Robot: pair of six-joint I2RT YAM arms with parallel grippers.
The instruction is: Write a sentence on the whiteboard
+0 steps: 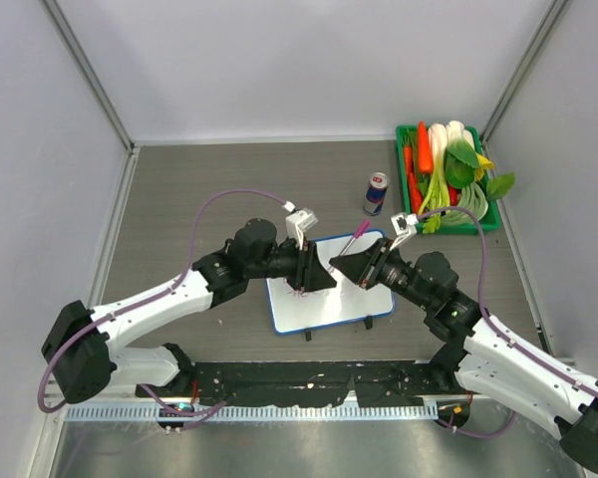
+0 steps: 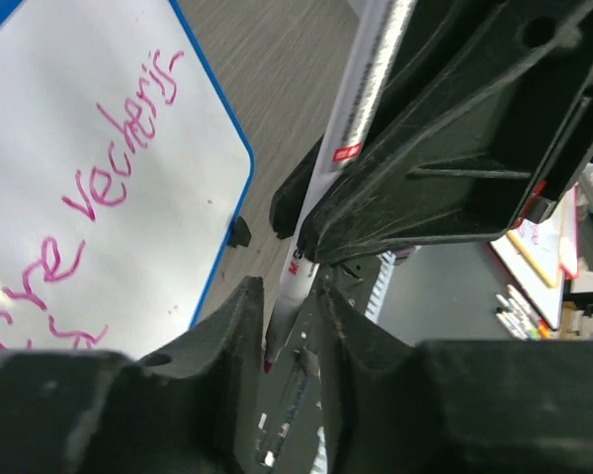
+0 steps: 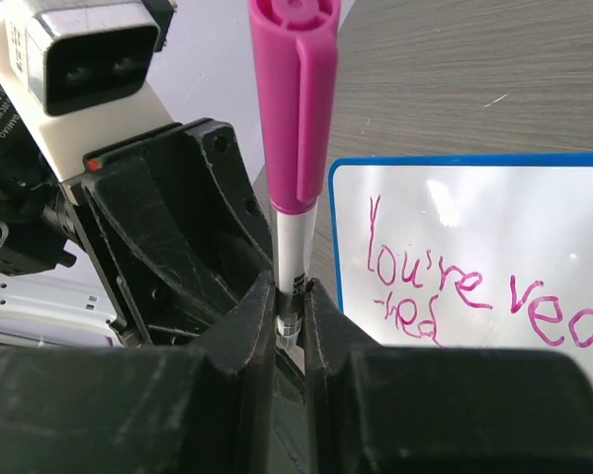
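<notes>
Right wrist alone: start of sentence (image 3: 415, 272).

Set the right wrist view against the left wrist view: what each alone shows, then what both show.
Right wrist only: the pink cap on the marker, the first letters of the sentence, the left arm's camera. Left wrist only: the marker's lower end between the left fingers, a black clip. Both: the whiteboard, pink writing, the marker's white barrel held by the right fingers.
</notes>
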